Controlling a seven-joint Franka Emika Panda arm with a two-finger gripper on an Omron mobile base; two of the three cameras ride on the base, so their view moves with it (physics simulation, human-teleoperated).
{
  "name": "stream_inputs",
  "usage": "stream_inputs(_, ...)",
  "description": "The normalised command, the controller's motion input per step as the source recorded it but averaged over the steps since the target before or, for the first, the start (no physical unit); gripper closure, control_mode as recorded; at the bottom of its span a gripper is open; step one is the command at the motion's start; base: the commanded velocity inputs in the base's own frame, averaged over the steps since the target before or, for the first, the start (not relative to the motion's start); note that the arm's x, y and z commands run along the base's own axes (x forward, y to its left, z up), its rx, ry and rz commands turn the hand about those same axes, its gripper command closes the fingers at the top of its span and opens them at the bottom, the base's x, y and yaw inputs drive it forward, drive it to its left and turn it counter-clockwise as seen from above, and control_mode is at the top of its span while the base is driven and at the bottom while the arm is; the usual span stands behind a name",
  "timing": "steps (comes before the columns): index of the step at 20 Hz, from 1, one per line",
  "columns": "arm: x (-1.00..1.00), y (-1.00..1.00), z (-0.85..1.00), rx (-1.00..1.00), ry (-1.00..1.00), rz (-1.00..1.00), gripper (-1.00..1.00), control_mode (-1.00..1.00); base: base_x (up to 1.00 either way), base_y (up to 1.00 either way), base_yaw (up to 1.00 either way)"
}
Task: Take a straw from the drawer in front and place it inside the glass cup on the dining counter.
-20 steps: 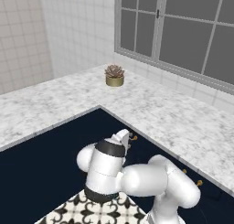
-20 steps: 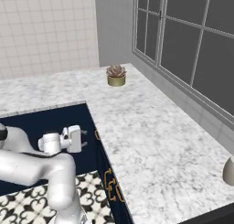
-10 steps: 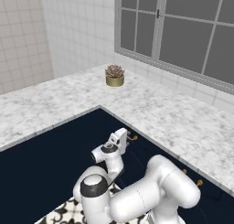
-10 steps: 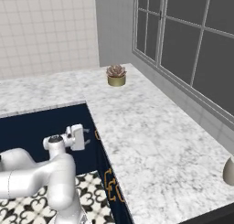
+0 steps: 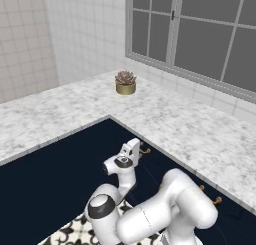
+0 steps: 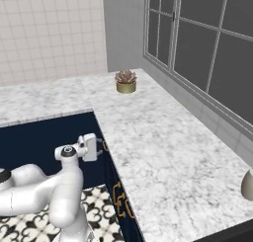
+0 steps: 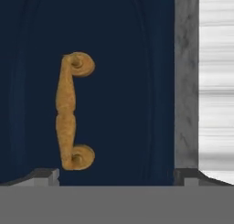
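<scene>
Facing drawer point(image 7: 119, 81), brass handle point(image 7: 71, 111), hand point(image 7: 116, 175) spread

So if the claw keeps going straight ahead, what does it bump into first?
Probably the dark blue drawer front, just right of its brass handle. The claw points squarely at it, though how far away it is can't be judged.
</scene>
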Motion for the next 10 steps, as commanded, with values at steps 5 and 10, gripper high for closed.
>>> stream_inputs(5,0.25,-0.08,-0.32,0.00,0.02,0.00,-1.00,-1.00,0.00,0.00,0.00)
stream_inputs(10,0.31,-0.15,-0.41,0.00,0.04,0.00,-1.00,-1.00,0.00,0.00,0.00)
